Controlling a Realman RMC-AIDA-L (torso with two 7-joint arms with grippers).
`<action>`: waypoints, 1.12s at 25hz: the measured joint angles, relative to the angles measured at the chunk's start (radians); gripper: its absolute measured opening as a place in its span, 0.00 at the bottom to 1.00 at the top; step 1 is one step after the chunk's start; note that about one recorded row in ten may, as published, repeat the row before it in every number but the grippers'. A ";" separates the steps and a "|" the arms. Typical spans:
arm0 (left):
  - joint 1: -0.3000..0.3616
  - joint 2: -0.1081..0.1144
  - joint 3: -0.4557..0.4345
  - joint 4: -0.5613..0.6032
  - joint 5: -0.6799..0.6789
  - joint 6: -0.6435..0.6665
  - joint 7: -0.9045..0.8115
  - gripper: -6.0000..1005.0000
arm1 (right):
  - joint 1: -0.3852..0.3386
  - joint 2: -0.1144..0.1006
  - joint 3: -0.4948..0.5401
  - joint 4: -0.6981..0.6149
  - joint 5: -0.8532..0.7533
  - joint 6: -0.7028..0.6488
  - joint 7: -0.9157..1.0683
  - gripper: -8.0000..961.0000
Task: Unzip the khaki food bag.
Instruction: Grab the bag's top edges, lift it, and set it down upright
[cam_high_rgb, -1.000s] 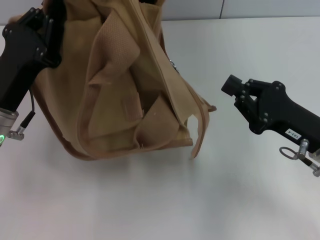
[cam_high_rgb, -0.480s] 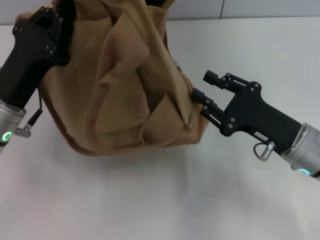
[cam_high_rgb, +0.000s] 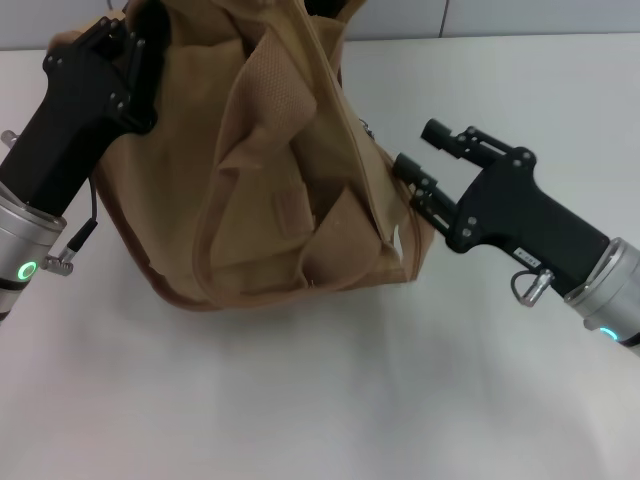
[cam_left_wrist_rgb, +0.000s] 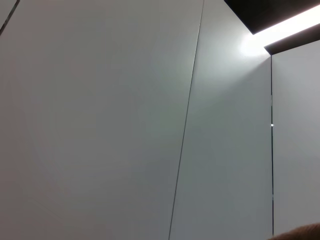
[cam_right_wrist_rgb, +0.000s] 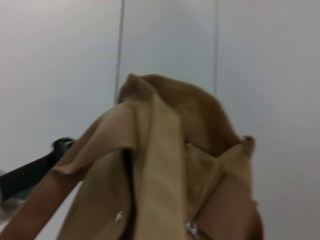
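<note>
Two black robot tools flank the slumped tan canvas food bag (cam_high_rgb: 280, 190) on the white worktop (cam_high_rgb: 300, 400): left tool (cam_high_rgb: 140, 45) pinching its top edge, right tool (cam_high_rgb: 425, 160) spread beside it. No readable writing.

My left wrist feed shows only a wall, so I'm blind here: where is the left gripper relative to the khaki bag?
Observer: In the head view, the left gripper is against the upper left corner of the khaki food bag, which sits slumped on the white table.
Operator: And the right gripper?
Observer: The right gripper is open, close beside the bag's right side, with nothing between its fingers.
Operator: Any zipper in sight?
Observer: The right wrist view shows a small silver metal piece low on a bag seam; I can't tell whether it's the pull.
</note>
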 joint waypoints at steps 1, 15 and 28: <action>0.000 0.000 0.000 0.001 0.000 -0.003 0.000 0.08 | -0.001 0.000 0.007 0.000 0.000 0.000 0.000 0.48; -0.014 0.000 -0.001 0.006 0.001 -0.018 0.000 0.08 | 0.015 0.000 0.024 0.002 -0.025 0.067 -0.035 0.48; -0.031 0.000 -0.004 0.000 0.001 -0.018 0.000 0.08 | 0.061 0.000 0.020 0.035 -0.128 0.078 -0.067 0.48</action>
